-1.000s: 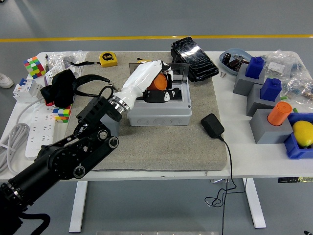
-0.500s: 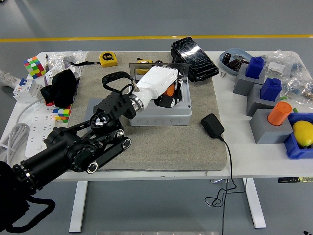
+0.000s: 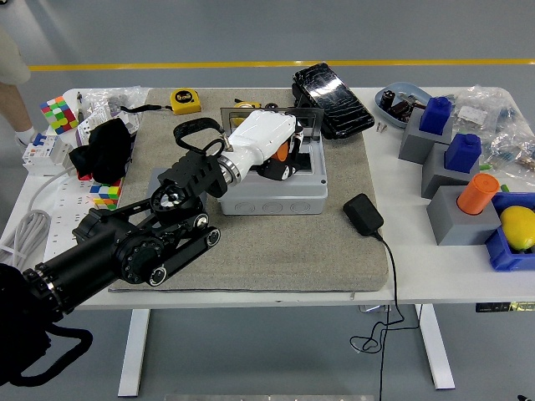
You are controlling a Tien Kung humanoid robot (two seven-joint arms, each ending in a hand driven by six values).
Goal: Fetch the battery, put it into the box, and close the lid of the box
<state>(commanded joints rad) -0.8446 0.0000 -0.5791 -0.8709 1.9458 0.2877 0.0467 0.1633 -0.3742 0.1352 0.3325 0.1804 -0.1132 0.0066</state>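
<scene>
Head view coverage shows the left hand (image 3: pixel 269 144) extended from the left over the open grey box (image 3: pixel 272 190), which is positioned on a grey mat (image 3: pixel 334 251) on the white table (image 3: pixel 435 276). An orange battery (image 3: pixel 282 151) is seen under the hand's white shell, inside or just above the box; whether the curled fingers grip it cannot be determined. The clear lid (image 3: pixel 305 121) is raised at the box's far edge.
</scene>
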